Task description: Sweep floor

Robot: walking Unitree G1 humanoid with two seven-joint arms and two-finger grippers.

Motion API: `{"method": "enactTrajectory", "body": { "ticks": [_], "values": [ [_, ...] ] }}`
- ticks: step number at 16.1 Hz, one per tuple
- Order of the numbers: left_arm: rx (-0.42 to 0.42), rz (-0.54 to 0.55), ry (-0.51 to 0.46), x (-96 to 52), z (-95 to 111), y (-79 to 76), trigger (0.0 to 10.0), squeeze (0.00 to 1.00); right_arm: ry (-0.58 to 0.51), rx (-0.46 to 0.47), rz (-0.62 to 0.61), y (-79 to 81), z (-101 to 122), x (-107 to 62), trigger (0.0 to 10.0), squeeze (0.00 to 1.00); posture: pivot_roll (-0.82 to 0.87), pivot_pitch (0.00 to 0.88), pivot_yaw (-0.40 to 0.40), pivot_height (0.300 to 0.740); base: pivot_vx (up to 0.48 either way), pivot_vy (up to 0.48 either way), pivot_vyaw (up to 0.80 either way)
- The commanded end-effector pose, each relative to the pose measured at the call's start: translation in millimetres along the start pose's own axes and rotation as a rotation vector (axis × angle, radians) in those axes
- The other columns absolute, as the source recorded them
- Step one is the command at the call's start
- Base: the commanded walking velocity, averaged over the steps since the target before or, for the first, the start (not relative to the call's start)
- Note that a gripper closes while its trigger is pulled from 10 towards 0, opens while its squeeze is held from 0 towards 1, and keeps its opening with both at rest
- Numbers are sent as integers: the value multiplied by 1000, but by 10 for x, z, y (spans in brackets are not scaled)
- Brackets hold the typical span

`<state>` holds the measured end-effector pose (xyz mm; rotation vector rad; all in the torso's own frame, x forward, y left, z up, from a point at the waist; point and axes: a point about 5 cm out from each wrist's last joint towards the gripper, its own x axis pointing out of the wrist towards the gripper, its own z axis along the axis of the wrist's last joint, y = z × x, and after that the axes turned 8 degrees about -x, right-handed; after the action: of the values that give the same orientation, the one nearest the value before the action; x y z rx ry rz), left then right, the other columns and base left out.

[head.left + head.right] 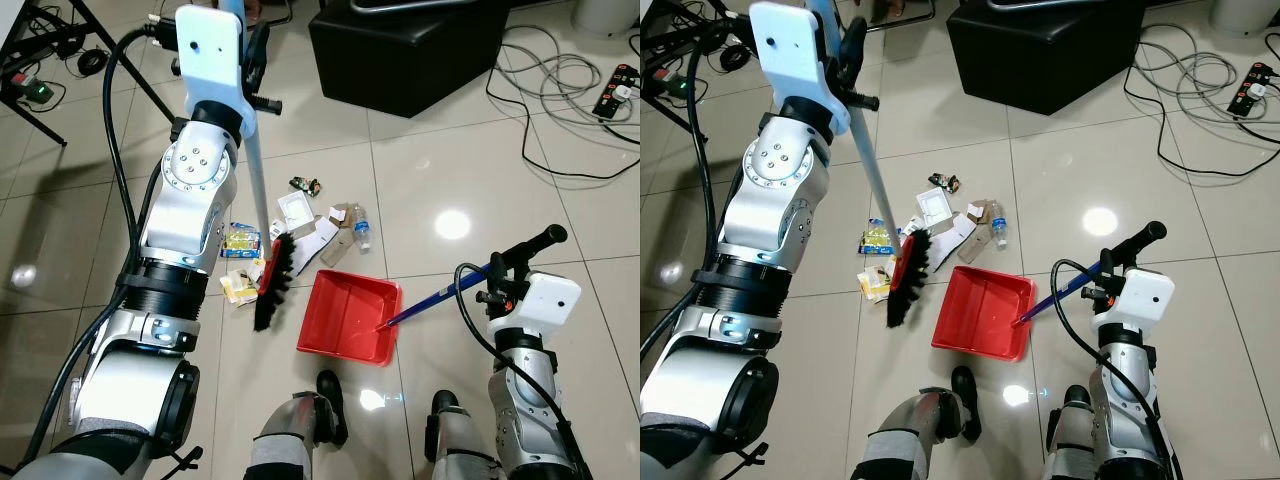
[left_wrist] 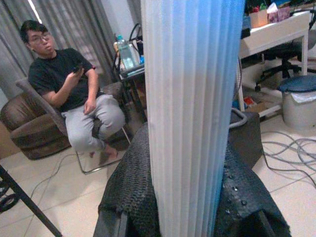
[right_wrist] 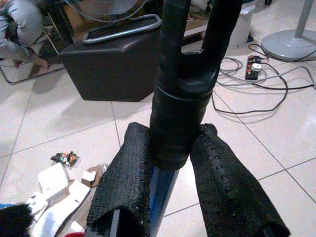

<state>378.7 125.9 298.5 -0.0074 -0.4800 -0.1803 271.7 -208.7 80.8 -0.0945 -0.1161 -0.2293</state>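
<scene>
My left gripper (image 1: 256,62) is shut on the pale blue broom handle (image 2: 190,98), held high at the left. The handle slants down to the black-bristled broom head (image 1: 272,285), which rests on the tiles beside a scatter of litter (image 1: 325,225): cardboard scraps, a small bottle and wrappers. A red dustpan (image 1: 350,315) lies flat on the floor just right of the broom head, its mouth toward the litter. Its dark blue handle (image 1: 440,297) rises to my right gripper (image 1: 497,283), which is shut on the black grip (image 3: 182,98).
A black ottoman (image 1: 410,50) stands beyond the litter. Cables and a power strip (image 1: 615,95) sprawl at the far right. Black table legs (image 1: 40,120) stand at the far left. A person (image 2: 74,98) sits on a chair further back. My feet (image 1: 330,405) stand just behind the dustpan.
</scene>
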Motion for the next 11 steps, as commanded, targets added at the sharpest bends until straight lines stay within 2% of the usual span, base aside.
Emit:
{"method": "enactTrajectory", "body": {
  "ticks": [1,5,7,9,10,11],
  "values": [
    [35,15,-59,32,147,112,10000,0,121,-9,5,-10,-221,-139,10000,0,30,328,248,740,0,0,0],
    [36,35,-99,70,235,159,10000,0,117,-14,-4,-47,-204,-131,10000,0,29,324,250,740,0,0,0],
    [67,62,-113,79,253,212,10000,0,119,-17,-3,-48,-203,-133,10000,0,27,324,249,740,0,0,0],
    [94,79,-94,76,196,280,10000,0,128,-33,-23,-137,-220,-179,10000,0,23,325,248,740,0,0,0],
    [145,70,-90,64,160,281,10000,0,131,-43,-31,-191,-221,-191,10000,0,20,326,244,740,0,0,0],
    [149,67,-87,58,140,276,10000,0,131,-46,-33,-206,-220,-192,10000,0,20,325,243,740,0,0,0]
  ]
}}
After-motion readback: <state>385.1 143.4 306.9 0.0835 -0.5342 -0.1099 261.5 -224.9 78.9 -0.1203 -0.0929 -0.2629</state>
